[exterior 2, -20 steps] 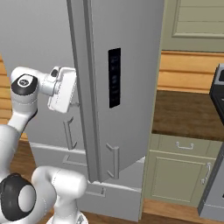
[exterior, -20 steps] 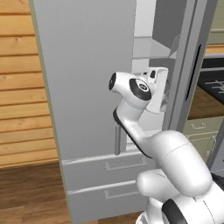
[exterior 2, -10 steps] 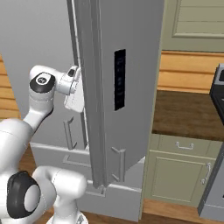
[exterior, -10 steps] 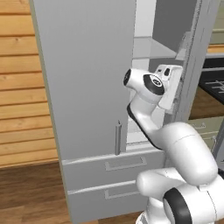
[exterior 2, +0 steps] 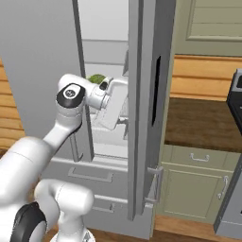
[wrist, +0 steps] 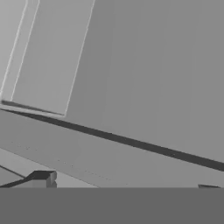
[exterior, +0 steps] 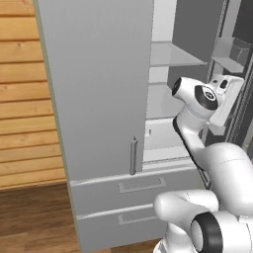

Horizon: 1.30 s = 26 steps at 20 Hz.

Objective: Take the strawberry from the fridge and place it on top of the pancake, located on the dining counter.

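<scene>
Wood-plank walls and a brown wooden floor framed the tall light-grey fridge (exterior: 99, 99), whose left door was closed, with its vertical bar handle (exterior: 133, 155) low on the inner edge, while the right door (exterior 2: 142, 108) stood swung open, seen edge-on in the right base view. Two drawers (exterior: 133, 197) ran across the bottom of the fridge. Between the doors the pale interior showed, with a shelf (exterior: 170, 54) high up and a lighter ledge lower down, and bins (exterior: 230, 52) hung on the inside of the open door. The white arm reached into that gap, its hand up against the inside of the open door, about level with the middle shelves. The gripper (wrist: 124, 186) was spread wide with nothing between its fingers; in the hand view one dark fingertip (wrist: 43, 178) rose at the lower left and the other barely showed at the lower right, with plain grey panels and a dark seam ahead of them. A round green fruit (exterior 2: 97, 79) sat on a shelf just behind the hand in the right base view. The strawberry could not be made out in any view. Right of the fridge stood a dark wood counter (exterior 2: 203, 123) over green-grey cabinets (exterior 2: 198, 184).
</scene>
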### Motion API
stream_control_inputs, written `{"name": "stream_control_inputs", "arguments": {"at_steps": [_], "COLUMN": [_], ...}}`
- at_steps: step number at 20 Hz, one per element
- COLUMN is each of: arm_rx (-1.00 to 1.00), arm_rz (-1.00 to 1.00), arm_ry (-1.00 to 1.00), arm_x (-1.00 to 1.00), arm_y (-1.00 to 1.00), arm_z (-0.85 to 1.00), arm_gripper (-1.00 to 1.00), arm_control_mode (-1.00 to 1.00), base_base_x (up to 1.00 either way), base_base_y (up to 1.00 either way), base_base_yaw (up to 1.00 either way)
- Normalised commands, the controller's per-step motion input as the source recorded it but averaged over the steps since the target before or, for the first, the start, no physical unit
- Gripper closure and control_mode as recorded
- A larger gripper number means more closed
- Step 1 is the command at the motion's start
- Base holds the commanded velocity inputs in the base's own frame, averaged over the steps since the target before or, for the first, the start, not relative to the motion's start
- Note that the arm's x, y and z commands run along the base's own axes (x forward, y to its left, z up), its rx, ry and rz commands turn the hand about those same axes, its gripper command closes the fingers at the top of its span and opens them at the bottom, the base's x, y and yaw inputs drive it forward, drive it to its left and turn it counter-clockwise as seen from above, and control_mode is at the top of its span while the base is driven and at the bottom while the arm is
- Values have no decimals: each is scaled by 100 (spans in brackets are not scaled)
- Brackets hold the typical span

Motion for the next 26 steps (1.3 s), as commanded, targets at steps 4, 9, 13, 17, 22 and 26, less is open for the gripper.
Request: {"name": "stream_control_inputs", "arguments": {"at_steps": [4, 9, 13, 17, 22, 26], "arm_rx": [0, 1, 1, 28, 64, 71], "arm_rz": [-6, 0, 0, -15, -32, -23], "arm_ry": [-1, -1, -6, -21, -30, -28], "arm_x": [-5, -22, -5, 0, 0, -1], "arm_y": [-81, -5, 66, 93, 82, 97], "arm_z": [0, 0, -1, -21, -37, -46], "arm_gripper": [-100, -100, -100, -100, -100, -100], "arm_control_mode": [-100, -100, -100, -100, -100, -100], "base_base_x": [0, 0, 0, 0, 0, 0], "base_base_y": [0, 0, 0, 0, 0, 0], "base_base_yaw": [0, 0, 0, 0, 0, 0]}}
